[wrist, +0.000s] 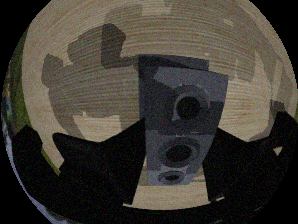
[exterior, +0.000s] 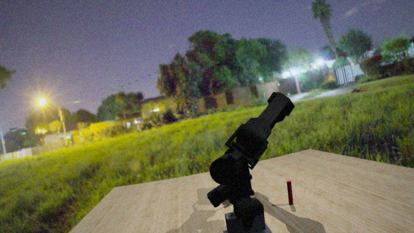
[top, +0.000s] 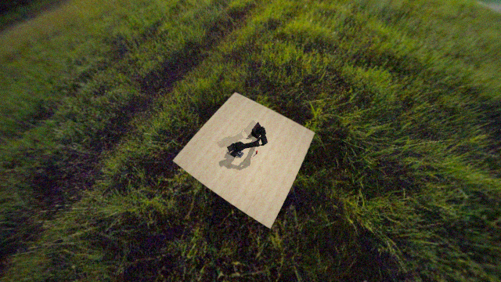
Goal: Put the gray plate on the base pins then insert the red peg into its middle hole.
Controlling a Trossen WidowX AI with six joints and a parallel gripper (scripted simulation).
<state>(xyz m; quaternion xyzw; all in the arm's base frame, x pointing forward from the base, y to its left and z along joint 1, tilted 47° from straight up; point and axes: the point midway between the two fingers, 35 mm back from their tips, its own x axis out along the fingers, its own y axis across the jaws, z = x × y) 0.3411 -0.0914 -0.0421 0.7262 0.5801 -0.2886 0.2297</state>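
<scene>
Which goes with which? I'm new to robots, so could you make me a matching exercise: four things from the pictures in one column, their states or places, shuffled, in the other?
Things
1. Red peg
2. Gray plate
3. Hand
4. Wooden board

States or places
A. Black, with its fingers closed on something
B. Outdoors, with grass around it
C. Standing upright, held by nothing
D. Gripped, with round holes showing

Right pairs: 1-C, 2-D, 3-A, 4-B
</scene>
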